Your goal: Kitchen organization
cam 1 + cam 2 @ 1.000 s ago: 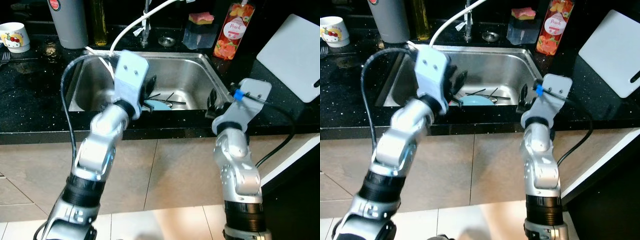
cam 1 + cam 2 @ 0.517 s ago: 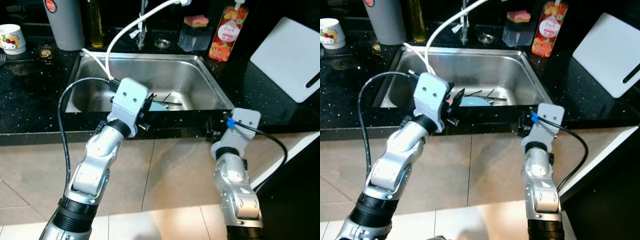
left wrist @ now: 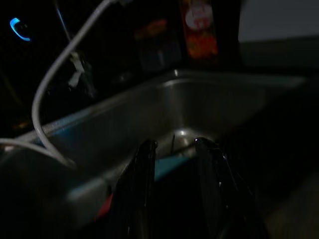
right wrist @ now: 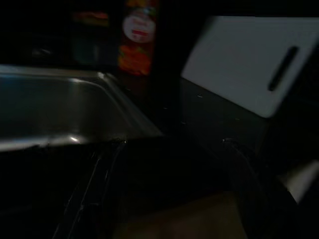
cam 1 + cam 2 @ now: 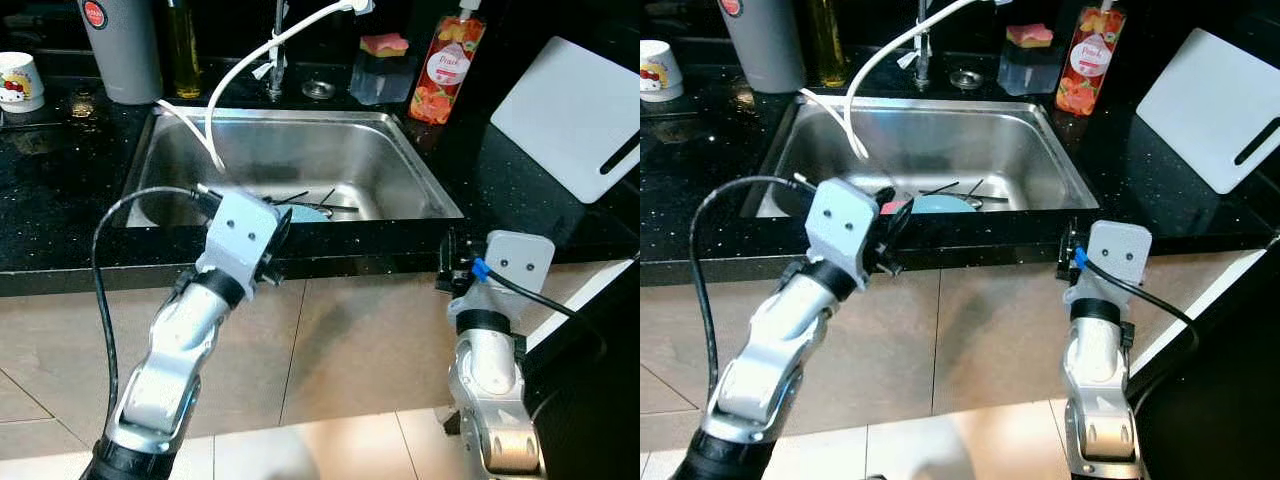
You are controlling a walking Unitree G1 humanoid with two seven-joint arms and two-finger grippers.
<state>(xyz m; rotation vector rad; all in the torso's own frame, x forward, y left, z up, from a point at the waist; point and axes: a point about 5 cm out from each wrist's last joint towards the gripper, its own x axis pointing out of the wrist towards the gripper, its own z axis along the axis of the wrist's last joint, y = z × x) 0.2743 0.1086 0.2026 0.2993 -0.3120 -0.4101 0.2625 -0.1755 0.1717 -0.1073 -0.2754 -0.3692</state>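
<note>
A stainless sink point(image 5: 400, 150) is set in a black counter. In it lie a light blue plate point(image 5: 308, 212), a small pink item point(image 5: 896, 207) and some dark thin utensils point(image 5: 330, 200). My left gripper point(image 5: 277, 238) hovers at the counter's front edge, just before the sink. In the left wrist view its fingers point(image 3: 148, 147) stand apart with nothing between them, pointing at the plate point(image 3: 167, 167). My right gripper point(image 5: 447, 264) is just above the counter's front edge, right of the sink. Its dark fingers point(image 4: 112, 159) show spread wide and empty.
Along the back stand a peach-label bottle point(image 5: 445, 55), a sponge on a clear holder point(image 5: 378, 48), a grey canister point(image 5: 118, 45), an oil bottle point(image 5: 182, 50) and a mug point(image 5: 20, 80). A white faucet hose point(image 5: 235, 75) arcs over the sink. At the right lies a white cutting board point(image 5: 575, 110).
Both arms have drawn back and down. The left gripper came out from over the sink to the counter's front edge; the right gripper sank a little, still above the counter top. The camera shifted too.
</note>
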